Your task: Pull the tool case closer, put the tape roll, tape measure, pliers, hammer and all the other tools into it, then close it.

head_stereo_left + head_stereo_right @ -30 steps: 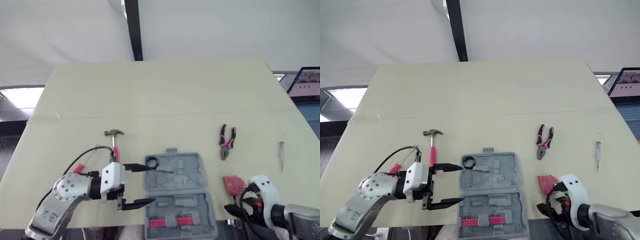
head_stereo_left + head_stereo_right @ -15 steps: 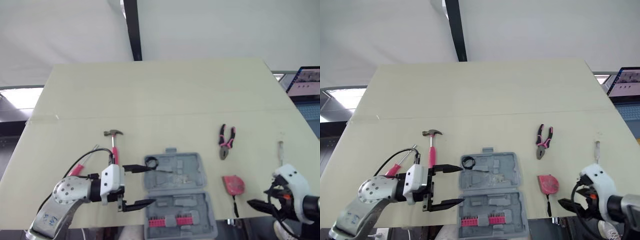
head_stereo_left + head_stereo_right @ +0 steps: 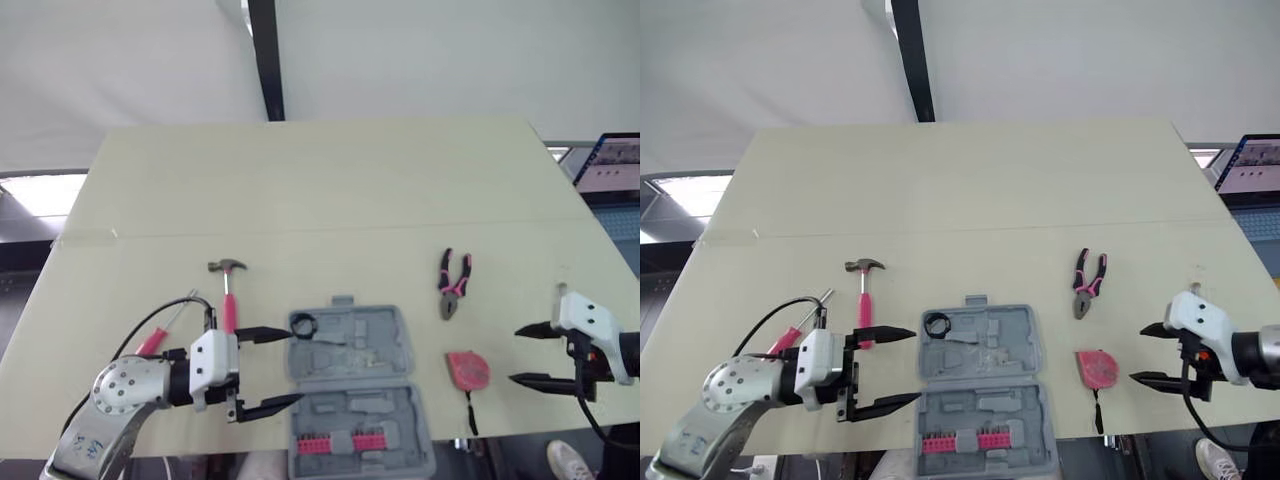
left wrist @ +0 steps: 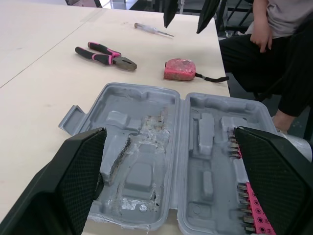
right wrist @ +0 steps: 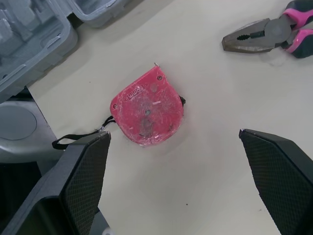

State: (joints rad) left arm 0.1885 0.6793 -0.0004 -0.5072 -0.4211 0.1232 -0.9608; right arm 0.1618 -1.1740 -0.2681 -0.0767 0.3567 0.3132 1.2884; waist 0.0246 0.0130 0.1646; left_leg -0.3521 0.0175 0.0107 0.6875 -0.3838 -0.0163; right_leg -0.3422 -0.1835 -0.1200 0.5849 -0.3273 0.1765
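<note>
The grey tool case (image 3: 375,345) lies open near the table's front edge, with a black tape roll (image 3: 304,323) in its far half and pink bits (image 3: 330,442) in the near half. My left gripper (image 3: 293,367) is open at the case's left side, its fingers (image 4: 80,171) flanking the case (image 4: 146,147) without holding it. A pink hammer (image 3: 228,290) lies just beyond that arm. My right gripper (image 3: 515,354) is open, a short way right of the red tape measure (image 5: 146,110). Pink-handled pliers (image 3: 455,283) lie beyond the tape measure (image 3: 467,368).
A pink-handled screwdriver (image 3: 160,335) lies left of the hammer, under my left arm's cable. A small clear screwdriver (image 4: 152,30) lies at the right, behind my right gripper. A seated person (image 4: 279,44) is by the table's front edge. The far half of the table is bare.
My right gripper has risen from just over the table top and swung right, now pointing at the tape measure from its right side. The left gripper has drifted slightly left.
</note>
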